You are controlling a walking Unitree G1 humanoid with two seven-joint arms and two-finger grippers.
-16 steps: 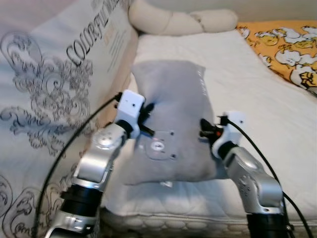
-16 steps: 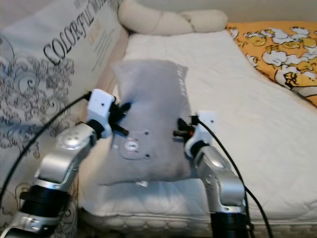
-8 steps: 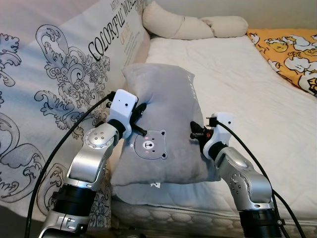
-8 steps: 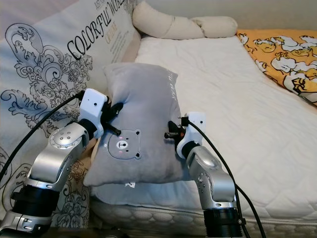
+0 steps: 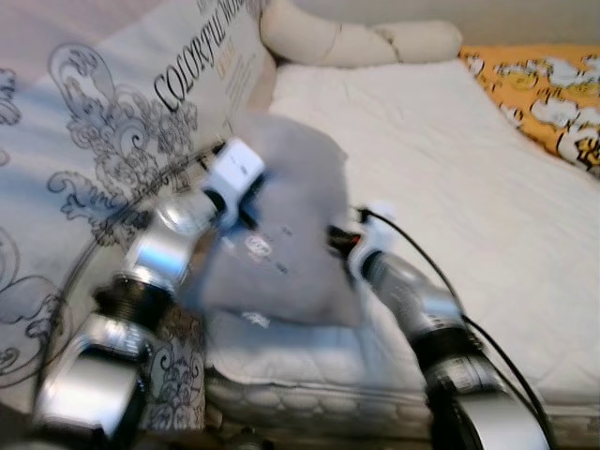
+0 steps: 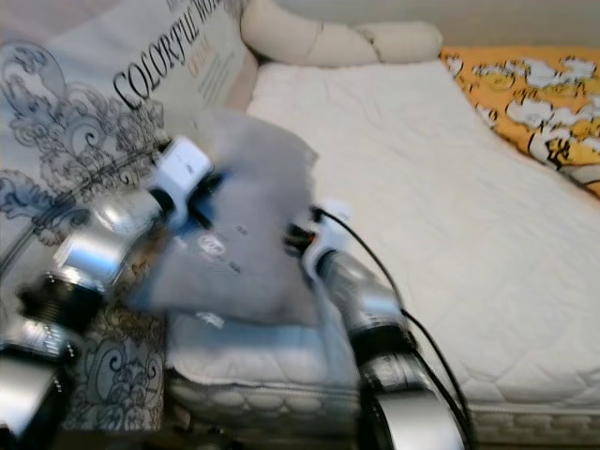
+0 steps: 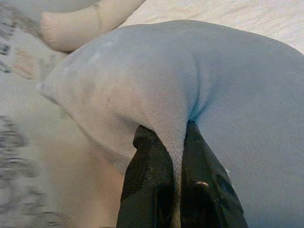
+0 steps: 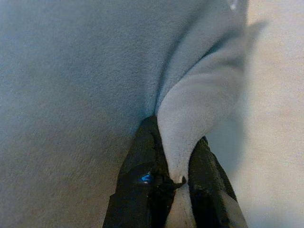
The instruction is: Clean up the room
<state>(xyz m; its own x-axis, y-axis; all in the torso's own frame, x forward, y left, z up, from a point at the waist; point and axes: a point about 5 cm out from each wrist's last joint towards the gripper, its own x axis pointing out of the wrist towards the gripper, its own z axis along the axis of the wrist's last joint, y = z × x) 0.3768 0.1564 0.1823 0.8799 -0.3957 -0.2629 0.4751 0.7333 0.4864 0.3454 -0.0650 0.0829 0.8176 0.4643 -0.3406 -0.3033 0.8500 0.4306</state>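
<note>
Grey bear-face pillow (image 5: pixel 286 234) is held up over the near left corner of the white mattress (image 5: pixel 450 187), beside a large cushion printed with black scrollwork (image 5: pixel 112 141). A fold of its left edge is pinched between the clenched fingers of the left gripper (image 7: pixel 176 156). A fold of its right edge is clamped by the right gripper (image 8: pixel 175 156). A cream bolster (image 5: pixel 356 39) is seen at the bed's far end, and an orange patterned blanket (image 5: pixel 553 103) at the right. Both head views are blurred.

To my left, the big white cushion (image 5: pixel 112 141) with grey scrollwork carries large dark capitals reading "COLORFUL", followed by a word cut off at the frame's top edge. Smaller orange lettering beside it is too blurred for me to read.
</note>
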